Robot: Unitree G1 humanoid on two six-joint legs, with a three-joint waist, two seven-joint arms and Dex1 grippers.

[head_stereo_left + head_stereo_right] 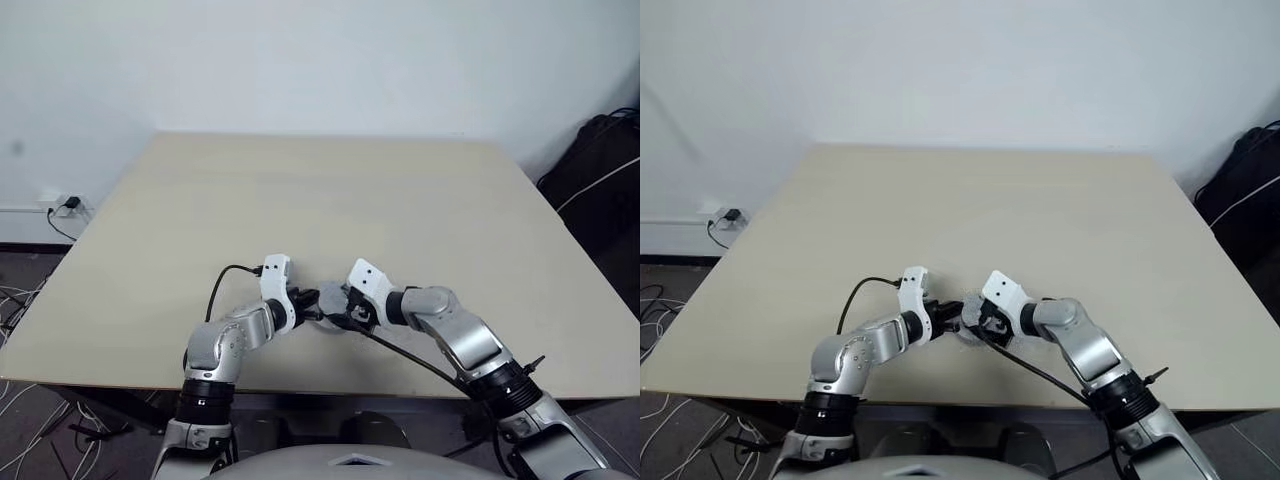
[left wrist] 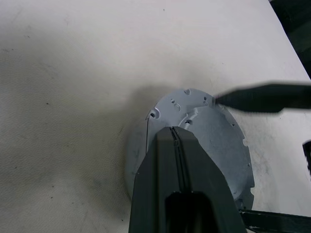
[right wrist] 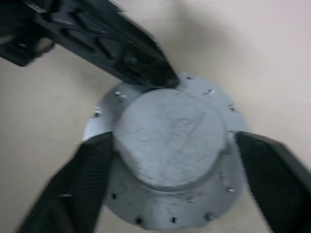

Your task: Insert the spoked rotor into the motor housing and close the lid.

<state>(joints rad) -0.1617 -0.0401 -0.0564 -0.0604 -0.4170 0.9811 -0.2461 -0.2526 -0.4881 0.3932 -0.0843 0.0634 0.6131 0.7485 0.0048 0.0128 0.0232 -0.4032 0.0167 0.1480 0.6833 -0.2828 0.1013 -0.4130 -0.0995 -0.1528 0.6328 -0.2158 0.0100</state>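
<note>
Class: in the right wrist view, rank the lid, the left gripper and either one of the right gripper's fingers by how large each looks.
1. lid
2. left gripper, closed, tips on the lid's rim
3. one of the right gripper's fingers

The last two look close; nearness to the camera makes that order unsure.

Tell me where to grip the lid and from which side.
Grip the lid across its raised round centre, coming from above. It is held tilted just off the table, and the right pincer already straddles that centre, open. The left pincer, shut, holds its rim; clear it afterwards.
</note>
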